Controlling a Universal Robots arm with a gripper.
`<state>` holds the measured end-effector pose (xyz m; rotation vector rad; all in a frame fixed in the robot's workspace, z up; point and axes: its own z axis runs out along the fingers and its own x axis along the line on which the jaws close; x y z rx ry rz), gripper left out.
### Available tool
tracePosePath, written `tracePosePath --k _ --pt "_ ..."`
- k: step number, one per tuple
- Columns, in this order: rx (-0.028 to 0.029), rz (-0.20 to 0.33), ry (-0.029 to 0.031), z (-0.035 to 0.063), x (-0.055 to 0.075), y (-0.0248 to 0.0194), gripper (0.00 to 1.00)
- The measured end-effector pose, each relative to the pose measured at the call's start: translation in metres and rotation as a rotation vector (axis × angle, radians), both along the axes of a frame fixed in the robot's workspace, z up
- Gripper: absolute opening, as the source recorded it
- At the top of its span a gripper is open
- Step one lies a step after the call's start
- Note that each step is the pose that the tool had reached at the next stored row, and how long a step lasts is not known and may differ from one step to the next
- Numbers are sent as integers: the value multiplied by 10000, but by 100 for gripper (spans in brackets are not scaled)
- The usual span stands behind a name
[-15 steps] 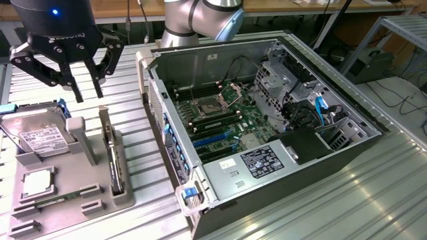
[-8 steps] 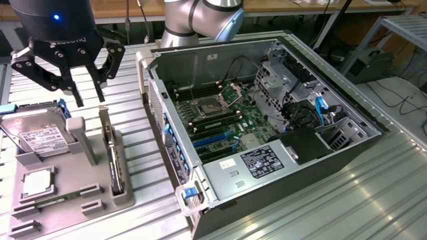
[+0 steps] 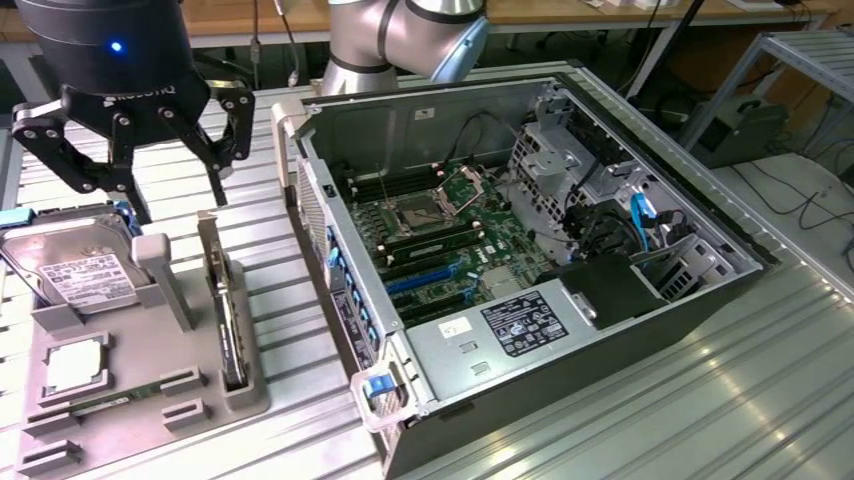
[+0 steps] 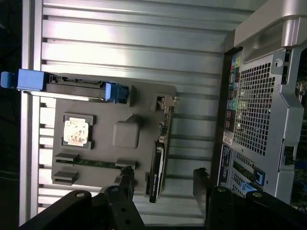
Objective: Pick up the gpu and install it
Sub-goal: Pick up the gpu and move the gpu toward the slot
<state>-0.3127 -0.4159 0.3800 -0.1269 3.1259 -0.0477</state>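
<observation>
Pincer [image 3: 174, 200] spread wide; gpu [image 3: 230, 320] on edge beneath it.

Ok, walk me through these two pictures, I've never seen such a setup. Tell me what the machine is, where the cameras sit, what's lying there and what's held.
The machine is a robot arm ending in a black gripper, a two-fingered claw. One picture comes from a camera off the arm, the other from a camera on its wrist, looking past the fingers. On the ribbed metal table sit an open computer case and a grey holder carrying a hard drive, a processor chip and the gpu, which stands on edge. The gripper hangs open above the holder, holding nothing.
</observation>
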Motion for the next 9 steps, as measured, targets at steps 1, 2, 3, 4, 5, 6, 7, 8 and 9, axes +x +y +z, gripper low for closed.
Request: tracePosePath --k 1,2,3,4,5,6,7,8,9 --pt "-44 0 2 -4 0 -10 62" --pt "-89 0 2 -9 0 -21 62" --pt "-132 0 2 -14 0 -30 62" --pt "-186 -1 6 -20 0 -35 62" --pt "-237 -1 10 -23 0 -38 62" --pt "-288 0 13 -27 0 -41 62" --pt "-336 0 17 -33 0 -41 62" --pt "-371 1 18 -39 0 -42 62" --pt "-392 1 19 -52 1 -42 62"
